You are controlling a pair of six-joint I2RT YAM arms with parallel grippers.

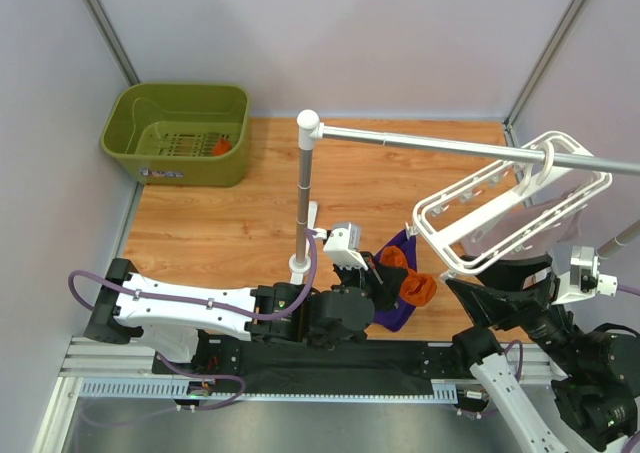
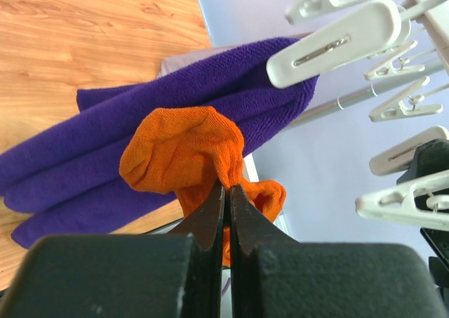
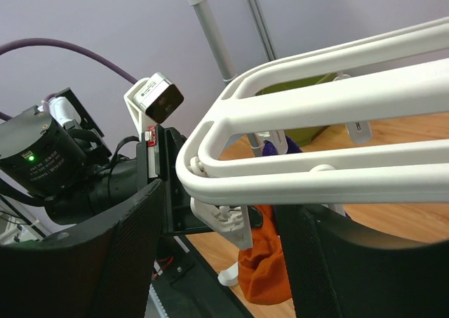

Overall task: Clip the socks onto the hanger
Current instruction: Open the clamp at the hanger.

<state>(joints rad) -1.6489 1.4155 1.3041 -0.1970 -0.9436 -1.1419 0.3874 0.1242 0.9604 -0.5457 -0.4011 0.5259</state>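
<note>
My left gripper [image 1: 388, 271] [image 2: 228, 186] is shut on an orange-red sock [image 1: 416, 287] [image 2: 184, 148] and holds it up beside a dark purple cloth [image 1: 397, 311] [image 2: 105, 170], just below the left corner of the white hanger [image 1: 510, 208]. Its clips [image 2: 335, 43] dangle close to the right of the sock. My right gripper [image 1: 503, 289] [image 3: 224, 209] is partly open under the hanger frame [image 3: 316, 114], with one clip [image 3: 226, 220] between its fingers and the sock [image 3: 263, 262] just behind. A second orange-red sock [image 1: 222, 146] lies in the green basket.
The green basket [image 1: 140, 133] stands at the far left. A silver rail [image 1: 430, 143] on a white post [image 1: 303, 193] carries the hanger by its hook. The purple cloth hangs at a hanger clip. Walls close in on three sides.
</note>
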